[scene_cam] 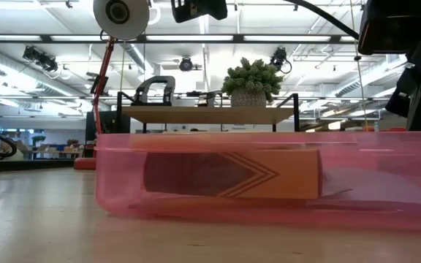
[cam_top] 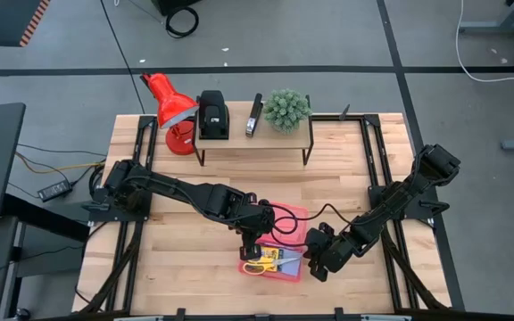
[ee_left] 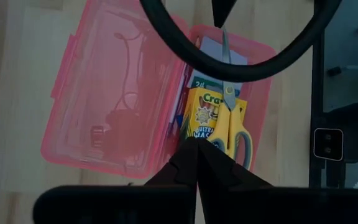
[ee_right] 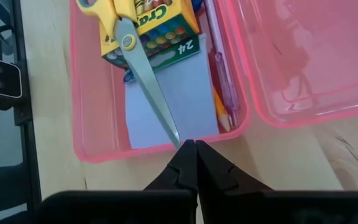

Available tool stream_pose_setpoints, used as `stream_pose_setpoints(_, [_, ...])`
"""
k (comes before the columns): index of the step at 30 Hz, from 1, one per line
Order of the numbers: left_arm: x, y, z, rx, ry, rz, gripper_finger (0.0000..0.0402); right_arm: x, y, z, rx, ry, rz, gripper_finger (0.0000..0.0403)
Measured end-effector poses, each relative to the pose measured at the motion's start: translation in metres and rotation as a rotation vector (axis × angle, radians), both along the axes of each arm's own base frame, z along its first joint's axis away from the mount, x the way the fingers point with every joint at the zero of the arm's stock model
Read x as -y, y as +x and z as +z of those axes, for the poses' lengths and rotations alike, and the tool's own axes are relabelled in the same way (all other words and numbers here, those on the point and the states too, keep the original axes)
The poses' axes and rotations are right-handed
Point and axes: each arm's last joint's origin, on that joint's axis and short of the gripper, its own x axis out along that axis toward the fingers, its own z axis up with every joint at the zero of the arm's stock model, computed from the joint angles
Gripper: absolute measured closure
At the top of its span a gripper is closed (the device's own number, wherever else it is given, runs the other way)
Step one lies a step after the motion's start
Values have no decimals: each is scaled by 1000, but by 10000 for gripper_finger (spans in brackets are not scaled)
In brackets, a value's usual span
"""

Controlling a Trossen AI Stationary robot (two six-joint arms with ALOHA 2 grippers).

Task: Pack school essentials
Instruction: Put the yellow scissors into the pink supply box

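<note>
Pink case [scene_cam: 269, 179]: nearest the low camera, translucent plastic, filling the foreground on the wooden table [cam_top: 346, 169]; open in the high view, lid [ee_left: 117, 99] laid flat beside the tray.
Crayon box [ee_right: 157, 31]: yellow-green, lying inside the tray, on top of the notepad.
Scissors [ee_right: 135, 56]: yellow-handled, resting across the crayon box, blades closed, tip reaching toward the tray's end wall.
Notepad [ee_right: 185, 93]: pale lavender-blue, flat on the tray floor beneath crayons and scissors.
Pen [ee_right: 221, 78]: pinkish, lying along the tray wall on the lid's side.
Pencil [ee_right: 221, 111]: orange, only partly visible, just beside the pen.
Left gripper [ee_left: 196, 149]: poised above the case at the hinge side, fingers pressed together, holding nothing.
Right gripper [ee_right: 194, 149]: over the tray's end wall near the scissor tip, fingers together, holding nothing.
Shelf [cam_top: 252, 138]: at the table's back edge, carrying black desk devices [cam_top: 212, 116] and a small potted plant [cam_top: 287, 109].
Red lamp [cam_top: 169, 105]: beside the shelf, well apart from the case.
</note>
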Motion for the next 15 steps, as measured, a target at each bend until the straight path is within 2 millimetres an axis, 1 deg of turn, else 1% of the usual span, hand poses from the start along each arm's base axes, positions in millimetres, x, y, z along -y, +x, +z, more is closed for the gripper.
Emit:
stream_pose_setpoints(5, [1, 0, 0, 0, 0, -3, 382, 0, 0, 0, -2, 2, -4, 396])
stream_pose_setpoints(11, [4, -1, 0, 0, 0, -11, 396, 2, -3, -2, -40, -2, -36, 396])
stream_pose_setpoints(15, [4, -1, 0, 0, 0, -11, 394, 2, -2, -2, -33, 14, -48, 396])
